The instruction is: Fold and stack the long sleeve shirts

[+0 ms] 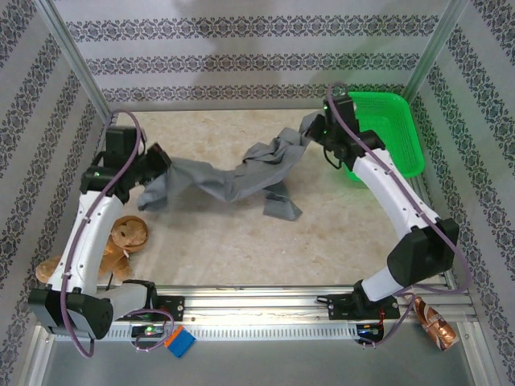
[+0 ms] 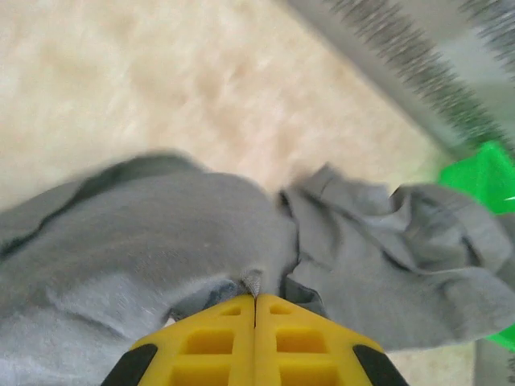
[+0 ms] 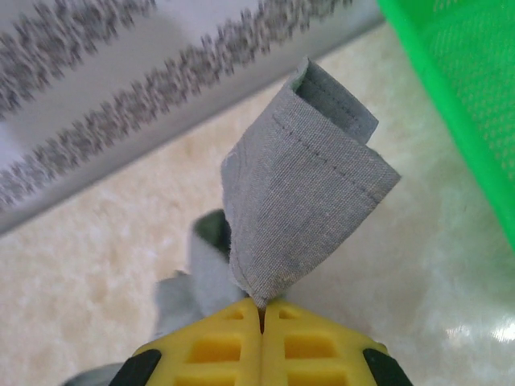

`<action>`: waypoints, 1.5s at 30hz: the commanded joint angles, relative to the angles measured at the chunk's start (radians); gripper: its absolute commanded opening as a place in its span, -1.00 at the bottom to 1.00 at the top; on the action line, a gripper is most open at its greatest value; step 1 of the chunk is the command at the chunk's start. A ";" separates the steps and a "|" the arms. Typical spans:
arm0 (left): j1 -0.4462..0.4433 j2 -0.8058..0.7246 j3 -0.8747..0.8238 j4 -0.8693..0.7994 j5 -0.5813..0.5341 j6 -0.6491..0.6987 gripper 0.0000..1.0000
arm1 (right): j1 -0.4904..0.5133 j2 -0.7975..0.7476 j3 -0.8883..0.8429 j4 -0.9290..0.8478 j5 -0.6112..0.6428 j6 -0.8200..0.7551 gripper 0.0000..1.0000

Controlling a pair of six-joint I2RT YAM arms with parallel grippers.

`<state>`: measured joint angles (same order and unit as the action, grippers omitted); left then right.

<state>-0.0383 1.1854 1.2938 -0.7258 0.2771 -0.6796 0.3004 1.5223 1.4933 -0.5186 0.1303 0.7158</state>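
A: Left side first. L gripper [image 1: 158, 163]?
B: Jaws fully closed, pinching a bunched edge of the grey shirt [image 1: 229, 178], approx 9 o'clock on the bench [image 1: 225, 249]. Wrist view shows cloth nipped right at the tips, so it's a thin bite.
A: Shirt itself?
B: Strung btwn both arms across mid-bench, sagging in the middle and twisted. One loose end lies on the bench at approx 5 o'clock from the shirt's centre. Not flat, not folded yet.
A: R gripper [image 1: 312, 129]?
B: Also clamped tight, on a stitched hem or cuff corner, approx 1 o'clock, just beside the green basket [image 1: 394, 121]. The cloth flops over above the tips.
A: So step = spread it out?
B: My read, yes. To do it well, draw L toward 9 and R toward 3 evenly till the sag goes, w/o jerking, since both bites are small and could slip. Untwist before lowering. Lay it mid-bench, away from the basket rim at 2 o'clock and the brown plush toy [image 1: 125, 237] at 8 o'clock, so nothing snags. Only then let go and regrip for the sleeves.
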 commanded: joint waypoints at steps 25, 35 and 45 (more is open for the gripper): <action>0.194 -0.002 0.243 0.050 0.064 0.037 -0.99 | -0.161 -0.328 -0.127 -0.001 -0.252 -0.059 -1.00; 0.258 -0.052 -0.184 -0.108 -0.132 -0.067 -0.04 | -0.154 -0.631 -0.585 -0.236 -0.192 -0.023 -1.00; 0.035 -0.040 -0.070 -0.142 -0.101 0.101 1.00 | -0.052 -0.557 -0.554 -0.310 -0.038 -0.045 -1.00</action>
<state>0.0742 1.1439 1.1774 -0.8268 0.1589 -0.6640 0.2409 0.9718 0.8890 -0.7944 0.0006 0.6811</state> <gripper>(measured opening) 0.997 0.056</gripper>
